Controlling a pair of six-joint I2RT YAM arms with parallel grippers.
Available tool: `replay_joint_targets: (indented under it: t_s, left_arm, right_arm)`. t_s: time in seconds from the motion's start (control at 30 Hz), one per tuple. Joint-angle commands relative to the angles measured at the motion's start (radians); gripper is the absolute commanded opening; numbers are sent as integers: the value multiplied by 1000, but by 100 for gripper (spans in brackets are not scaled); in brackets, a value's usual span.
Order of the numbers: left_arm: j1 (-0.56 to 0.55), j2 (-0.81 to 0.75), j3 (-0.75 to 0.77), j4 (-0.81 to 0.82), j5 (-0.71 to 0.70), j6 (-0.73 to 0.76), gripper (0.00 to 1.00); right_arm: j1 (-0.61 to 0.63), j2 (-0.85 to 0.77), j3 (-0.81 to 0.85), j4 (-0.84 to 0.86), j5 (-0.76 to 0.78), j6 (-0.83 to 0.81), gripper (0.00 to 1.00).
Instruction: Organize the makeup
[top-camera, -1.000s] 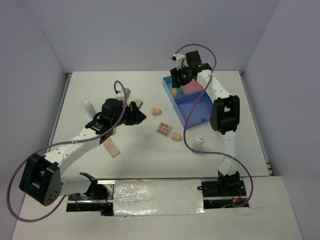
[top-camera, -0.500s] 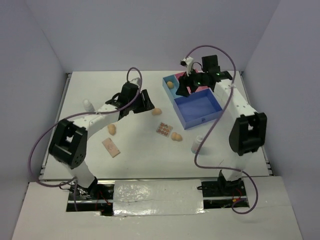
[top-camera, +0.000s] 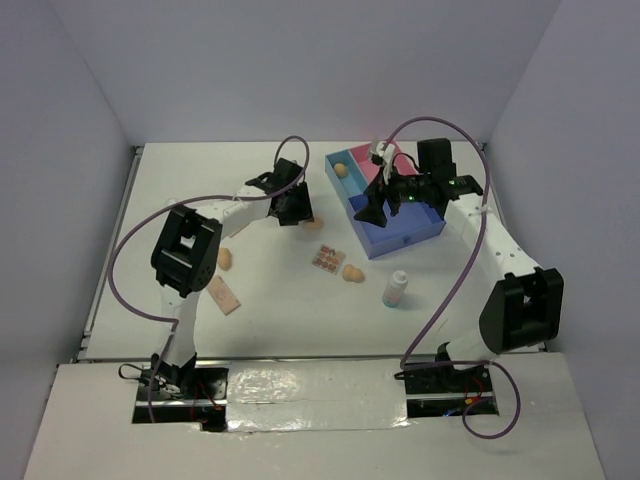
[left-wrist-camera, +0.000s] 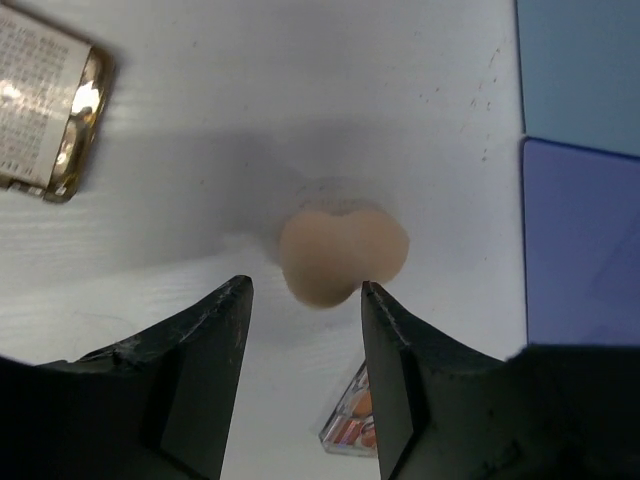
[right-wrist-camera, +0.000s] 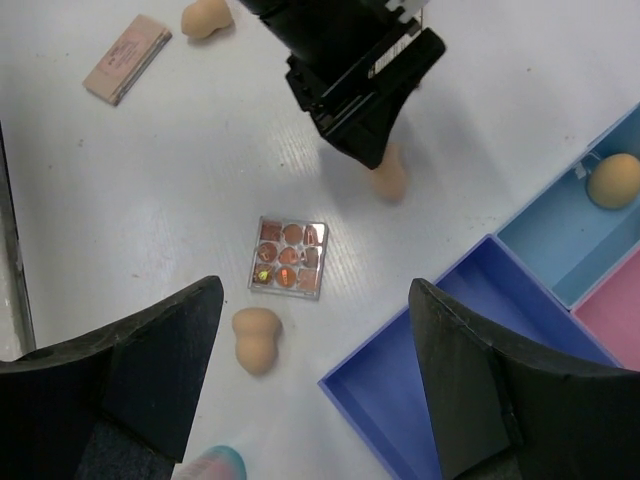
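Where the left end effector (left-wrist-camera: 305, 300) hangs: fingers apart, poised over a tan sponge (left-wrist-camera: 343, 255) on the desk (top-camera: 200, 180), just left of the divided tray (top-camera: 410, 238).
Right end effector (right-wrist-camera: 315, 300): fingers apart, empty, above the tray's left edge.
Risk: closing off-centre could squirt the soft sponge away.
Hidden: from overhead that sponge is hard to make out; contact unclear.

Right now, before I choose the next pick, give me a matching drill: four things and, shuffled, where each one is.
1 white bottle; 2 multicolour palette; 3 pinkish palette; 4 left gripper.
a open over a tan sponge; b near-left of the table; c rightmost loose item, nearer than the tray; d mid-table, beside a second sponge.
Pairs: 1-c, 2-d, 3-b, 4-a.
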Motion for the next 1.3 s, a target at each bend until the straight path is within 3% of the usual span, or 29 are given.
replay_joint_targets:
  t_s: [0.0,0.2,0.43,0.57,0.67,0.7,0.8,0.9,1.03,1.27]
  left_arm:
    - [-4,57,94,-22,-15,27,59]
    - [-2,135,140,-31,-6,44,51]
    - [-2,134,114,-19,-6,58,20]
    - [-2,27,47,77,27,92,13]
    - [-2,-56,-2,173,62,121,7]
    - [-2,-72,-10,194,68,130,6]
    - [-2,-110,-18,275,100,152,0]
    - [-2,-103,7,345,169,155,0]
    - [-2,-26,141,374,231,138,0]
    - [-2,122,301,417,252,70,0]
  right_arm:
    - [-4,-75,-24,15,-31,-17,82]
    - [-4,-104,-65,20,-28,3,82]
    - [-4,-122,-81,5,-13,6,82]
    - [-4,-136,-102,-14,-2,-15,79]
    - [-4,-154,-124,-61,0,-86,69]
    - [-5,-161,-130,-75,-3,-107,57]
    - [-2,-181,-151,-124,-2,-170,33]
    - [-4,-220,-199,-101,20,-166,22]
    - [-4,-256,-248,-60,33,-150,22]
    - [-4,-273,-275,-60,33,-130,31]
